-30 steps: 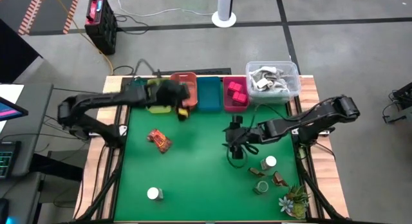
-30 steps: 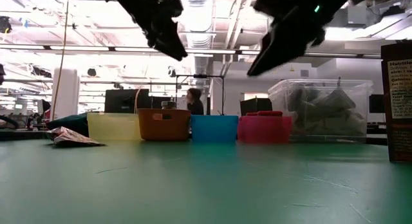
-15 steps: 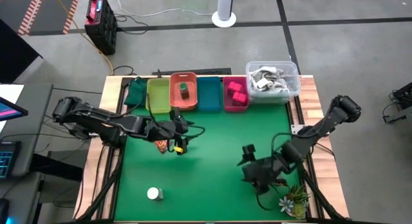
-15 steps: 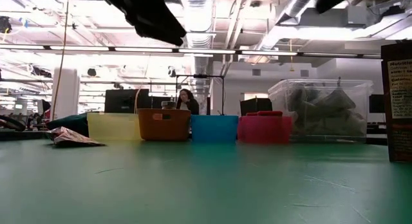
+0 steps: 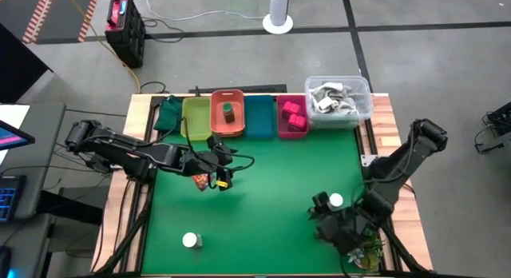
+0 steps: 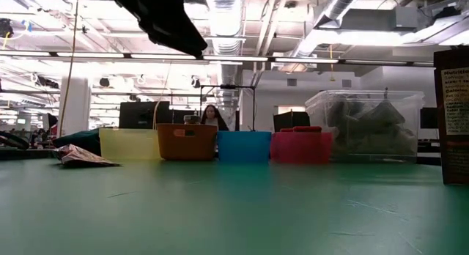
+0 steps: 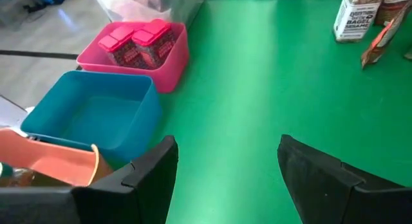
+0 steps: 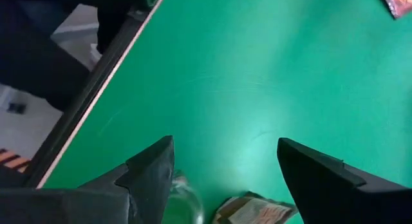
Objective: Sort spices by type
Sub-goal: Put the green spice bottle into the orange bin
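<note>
Left claw [image 5: 219,180] stands over the left half of the table [image 5: 263,190], fingers apart, nothing between them. Directly beneath it lies a sachet [image 5: 200,180]. Behind it, along the far edge, four bins [image 5: 244,117] sit side by side, with a lidless tub [image 5: 339,98] at the row's right end. One jar [image 5: 228,112] stands in the second bin from the left; two blocks [image 7: 138,44] lie in the fourth. Another jar [image 5: 191,240] stands near the front edge, ahead of this claw.

Right claw [image 5: 327,222] hangs over the front right corner, fingers apart. A capped jar [image 5: 335,201] sits just behind it; a plant [image 5: 369,254] to its right.
</note>
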Available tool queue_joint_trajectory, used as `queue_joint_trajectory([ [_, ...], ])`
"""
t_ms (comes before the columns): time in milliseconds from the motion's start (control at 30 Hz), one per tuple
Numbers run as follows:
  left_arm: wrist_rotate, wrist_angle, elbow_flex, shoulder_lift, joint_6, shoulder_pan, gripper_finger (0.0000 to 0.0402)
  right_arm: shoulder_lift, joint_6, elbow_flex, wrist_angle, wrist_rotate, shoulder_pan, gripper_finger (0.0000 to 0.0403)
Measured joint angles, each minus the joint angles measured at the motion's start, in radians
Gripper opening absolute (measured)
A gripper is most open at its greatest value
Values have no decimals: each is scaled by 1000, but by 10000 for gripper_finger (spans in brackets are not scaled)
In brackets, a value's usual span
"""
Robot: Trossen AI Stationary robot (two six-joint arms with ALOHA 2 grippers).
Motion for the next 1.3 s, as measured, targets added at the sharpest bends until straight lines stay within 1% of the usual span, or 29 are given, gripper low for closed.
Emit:
queue_joint_trajectory([
  [133,-9,0,0,0,-1,0,253,1,0,0,-22,9,36,303],
  [267,-25,0,0,0,-2,0,253,50,0,14,-55,11,49,303],
  [333,-28,-1,0,0,-10,0,253,96,-4,47,-104,9,49,303],
  [533,-28,-3,0,0,-17,0,253,219,2,209,-294,1,60,303],
  [700,-29,-15,0,0,-17,0,253,277,36,289,-391,-78,61,301],
  [800,-29,-23,1,0,-17,0,253,299,42,293,-432,-123,61,298],
  [933,-31,-24,1,0,-17,0,253,316,22,293,-470,-126,61,295],
  [1133,-31,-31,1,0,-28,0,253,322,-43,293,-478,-126,53,295],
  [1300,-32,-44,1,0,-39,0,253,327,-57,294,-491,-126,34,295],
])
